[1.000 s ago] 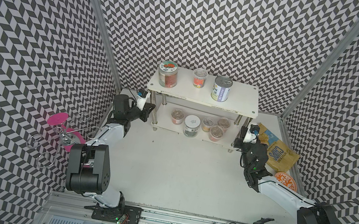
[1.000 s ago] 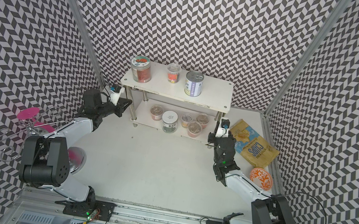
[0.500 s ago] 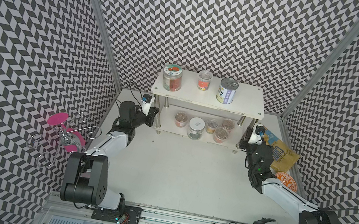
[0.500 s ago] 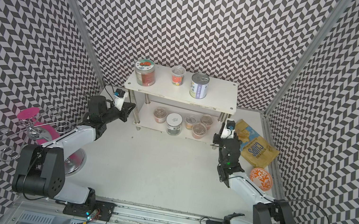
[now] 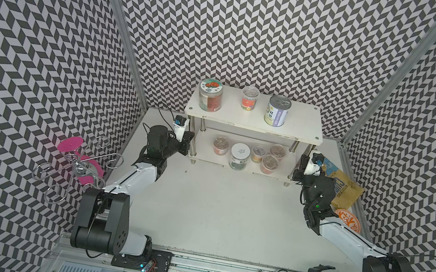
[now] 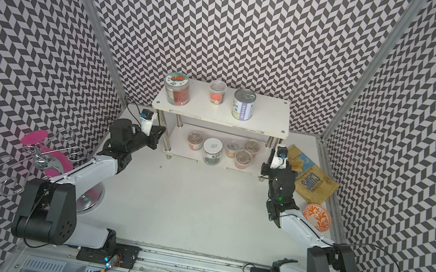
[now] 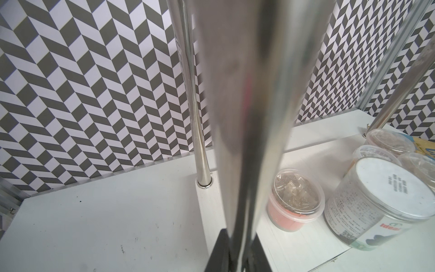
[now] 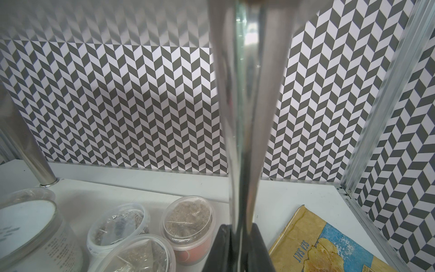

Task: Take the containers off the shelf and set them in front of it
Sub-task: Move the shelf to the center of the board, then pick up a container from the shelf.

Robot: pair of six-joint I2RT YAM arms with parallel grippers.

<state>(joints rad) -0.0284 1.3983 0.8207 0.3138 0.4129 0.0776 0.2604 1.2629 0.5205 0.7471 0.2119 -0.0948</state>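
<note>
Top views both show a little room with black-and-white zigzag walls point(image 5: 260, 29) and a flat white table point(image 5: 227, 211). The white shelf point(image 5: 298, 120) is in the upper middle of the frame, near the back wall. All the containers are on it.

On its top board are a clear jar point(image 5: 211, 95), a small cup point(image 5: 249, 98) and a tin can point(image 5: 277, 111). On its lower board are a second jar point(image 5: 239, 155) and four small cups point(image 5: 269, 164), close together.

The left gripper point(image 5: 190, 146) is closed tight on a chrome leg point(image 7: 244, 117) at the shelf's lower left. The right gripper point(image 5: 296, 173) hugs the second chrome leg point(image 8: 247, 117) at the shelf's lower right.

A chips bag point(image 5: 343, 192) and an orange bowl point(image 5: 348, 221) lie at the right edge of the table. A wire stand with pink discs point(image 5: 76, 160) is at the left.
</note>
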